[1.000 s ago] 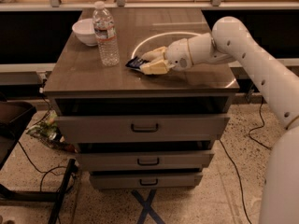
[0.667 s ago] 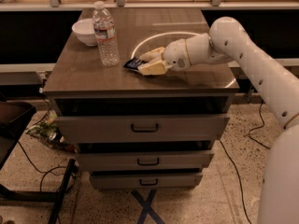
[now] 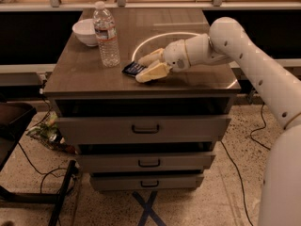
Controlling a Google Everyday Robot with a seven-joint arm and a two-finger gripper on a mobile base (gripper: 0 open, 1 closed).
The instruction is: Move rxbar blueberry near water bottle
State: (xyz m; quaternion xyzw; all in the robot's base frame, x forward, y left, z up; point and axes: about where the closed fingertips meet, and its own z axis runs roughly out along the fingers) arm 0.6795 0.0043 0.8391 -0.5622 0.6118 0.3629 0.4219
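Note:
The rxbar blueberry [image 3: 132,69] is a small dark flat bar lying low on the wooden cabinet top [image 3: 84,76], just right of the water bottle's base. The water bottle [image 3: 106,35] is clear and ribbed with a white cap, and stands upright at the left of the top. My gripper [image 3: 149,66] reaches in from the right. Its two pale fingers [image 3: 152,73] are opening over the right end of the bar, whose left end sticks out toward the bottle.
A small white bowl [image 3: 86,31] sits behind and left of the bottle. A bright ring of light [image 3: 188,34] lies on the top behind my arm. The cabinet has three drawers [image 3: 145,128] below. Cables and a dark chair base are on the floor at left.
My gripper has stayed in place, and its fingers have opened over the bar. The bottle and bowl have not moved.

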